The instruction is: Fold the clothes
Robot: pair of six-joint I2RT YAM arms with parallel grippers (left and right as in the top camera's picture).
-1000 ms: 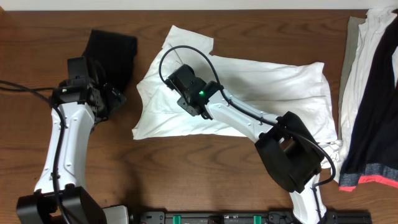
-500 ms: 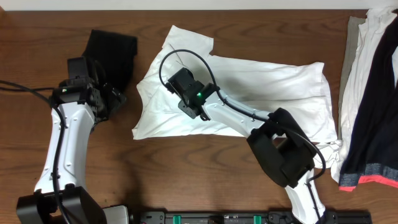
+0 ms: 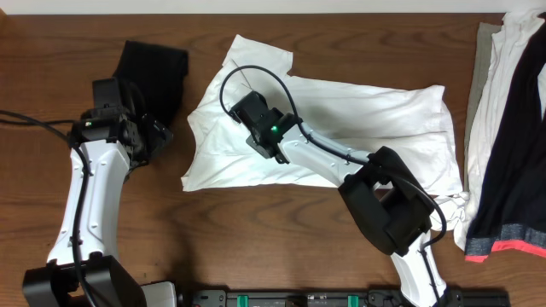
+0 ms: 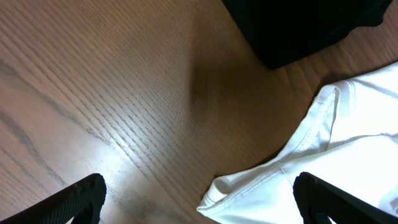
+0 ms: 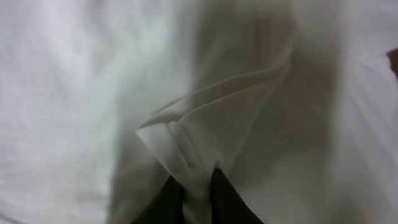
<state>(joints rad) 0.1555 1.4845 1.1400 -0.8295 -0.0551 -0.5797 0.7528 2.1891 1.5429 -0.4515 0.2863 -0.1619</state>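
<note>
White T-shirt (image 3: 375, 119): grasp made by right end effector (image 5: 191, 199).
Shirt lies crumpled mid-tabletop (image 3: 256, 239), between a black garment (image 3: 153, 68) and a side pile (image 3: 503, 128). The jaws, apart a second ago, now pinch a raised fold (image 5: 186, 143) near one sleeve, so lifting can probably begin. Left end effector (image 3: 145, 136) hangs wide open, empty, near the shirt's left edge.
</note>
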